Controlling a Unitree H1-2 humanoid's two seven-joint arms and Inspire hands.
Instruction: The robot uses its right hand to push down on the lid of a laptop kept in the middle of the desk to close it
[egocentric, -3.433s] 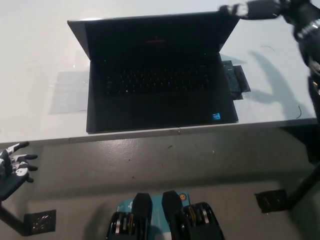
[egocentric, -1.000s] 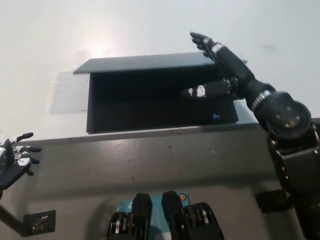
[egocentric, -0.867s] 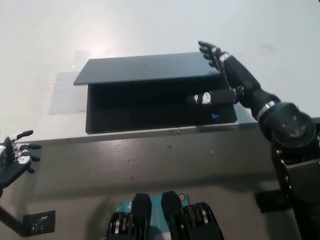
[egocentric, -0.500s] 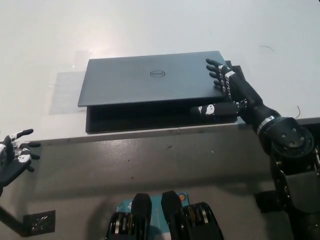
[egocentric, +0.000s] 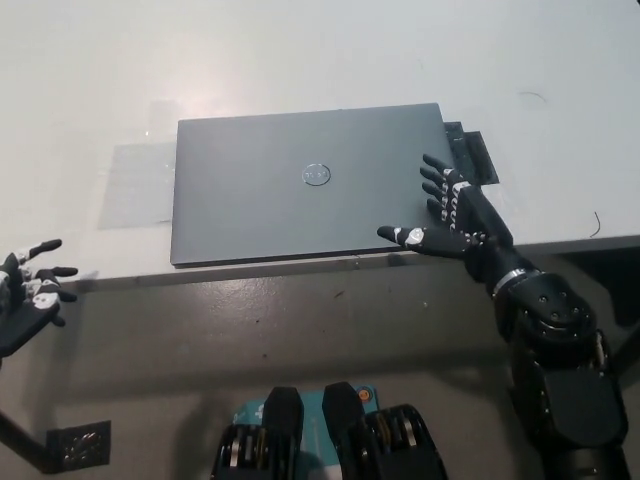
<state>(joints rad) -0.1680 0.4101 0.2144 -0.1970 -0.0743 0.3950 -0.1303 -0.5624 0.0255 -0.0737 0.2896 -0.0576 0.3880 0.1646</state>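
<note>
On desk (egocentric: 80, 90), one shut laptop (egocentric: 300, 195).

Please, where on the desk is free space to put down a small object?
Free: the white desk behind the closed laptop, and left of it. Crowded: the laptop's right front corner, where the open right hand lies; the left hand rests off the desk.

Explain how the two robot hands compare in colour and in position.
The right robot hand is black; the left robot hand is also black, both with white parts. The right lies over the right front corner of the closed laptop; the left rests off the desk, at the lower left. Both are open, fingers spread, holding nothing.
</note>
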